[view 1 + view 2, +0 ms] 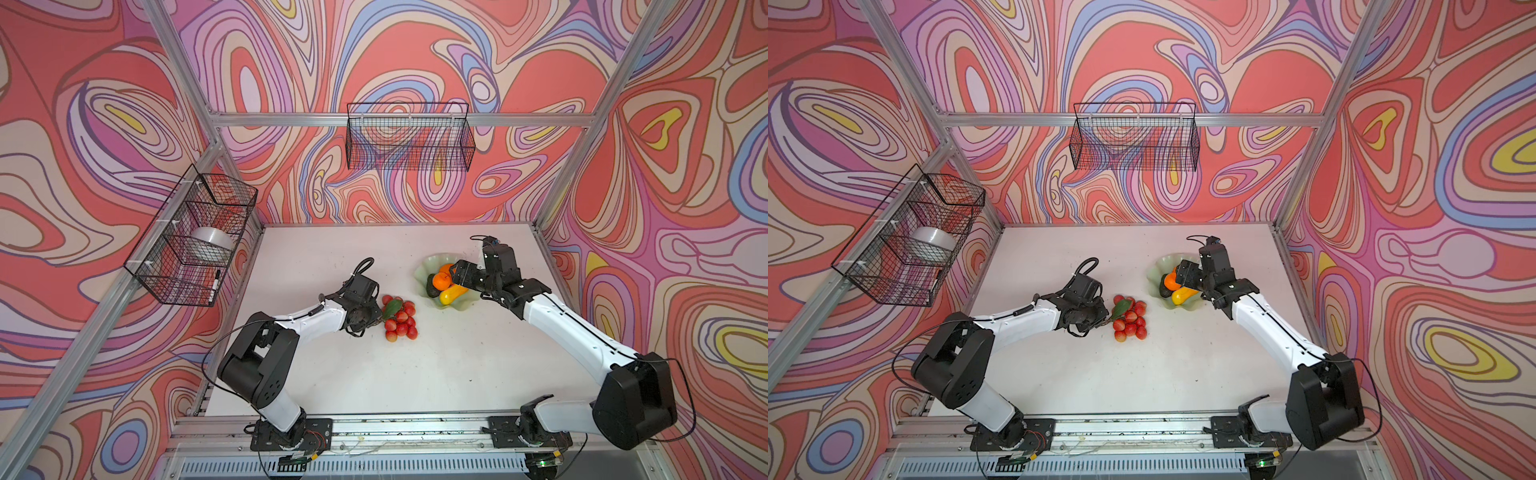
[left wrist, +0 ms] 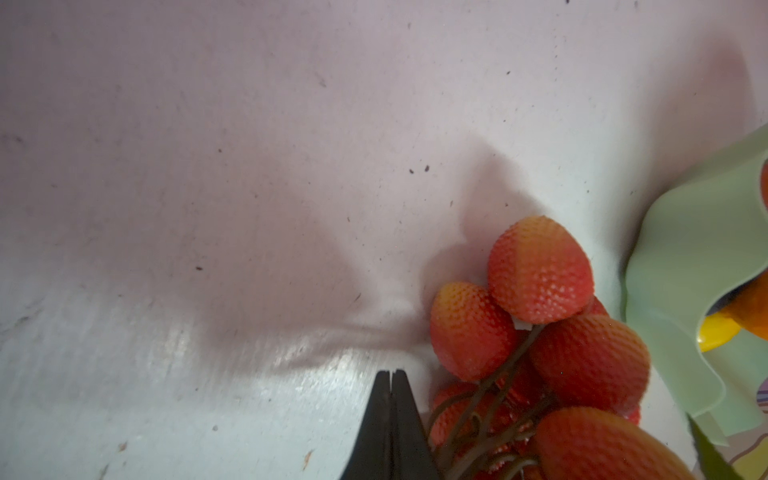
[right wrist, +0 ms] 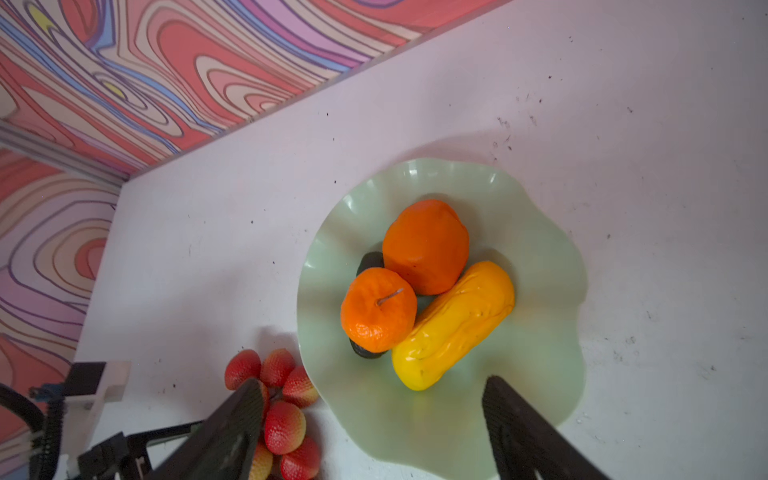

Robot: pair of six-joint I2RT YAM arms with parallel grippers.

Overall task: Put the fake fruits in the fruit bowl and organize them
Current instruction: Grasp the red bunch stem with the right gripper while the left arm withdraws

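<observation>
Left gripper (image 2: pixel 390 374) is seen shut tight, jaws pressed flat together, low over the table (image 1: pixel 374 374). The stems (image 2: pixel 478 399) of the red cluster (image 1: pixel 401 318) run just beside the fingers (image 2: pixel 376 415) in the left wrist view. Whether one is pinched further back cannot be told. In both top views the gripper is found at 9 o'clock of the cluster, right against its stem end. The cluster is lying on the table, outside the bowl (image 1: pixel 424 266), at 8 o'clock of it. Its nearest ball is just beside the wavy rim, with a sliver of table seen between.

Right gripper (image 3: pixel 374 381) is held wide open, nothing between the jaws, poised above the bowl's 3 o'clock side. Inside the bowl four fruits are packed touching: big orange (image 3: pixel 426 247), small stemmed orange (image 3: pixel 378 309), yellow fruit (image 3: pixel 453 326), and the avocado (image 3: pixel 371 261), mostly hidden under the oranges. Bare bowl floor is left at 12 and 6 o'clock of the pile.

Broad bare table is open from the cluster toward 6 o'clock, up to the front rail (image 1: pixel 374 428), and toward 12 o'clock, up to the back wall (image 1: pixel 395 199). At 3 o'clock the bowl is set near the table edge, with the right arm (image 1: pixel 561 328) filling that gap.
</observation>
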